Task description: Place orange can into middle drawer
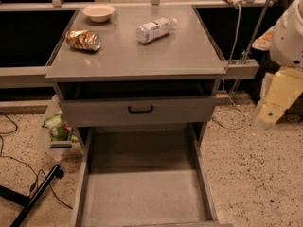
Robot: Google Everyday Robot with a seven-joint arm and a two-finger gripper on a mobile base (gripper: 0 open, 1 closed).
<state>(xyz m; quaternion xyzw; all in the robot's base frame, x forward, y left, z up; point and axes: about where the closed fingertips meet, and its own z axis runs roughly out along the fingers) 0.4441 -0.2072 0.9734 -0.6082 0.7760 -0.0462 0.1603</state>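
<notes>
The orange can (83,40) lies on its side at the left of the grey cabinet top (142,60). The middle drawer (142,193) is pulled out below, a wide grey tray with a bare flat floor and low side walls. My arm hangs at the right edge of the view, off the cabinet's right side. Its cream-coloured gripper (271,107) points down toward the floor, far from the can and apart from the drawer. It holds nothing that I can see.
A clear plastic bottle (154,29) lies on the top near the middle back. A pale bowl (98,13) stands at the back left. A grey drawer front with a black handle (140,109) is shut above the open drawer. A green bag (57,126) sits in a clear bin and black cables lie on the floor at left.
</notes>
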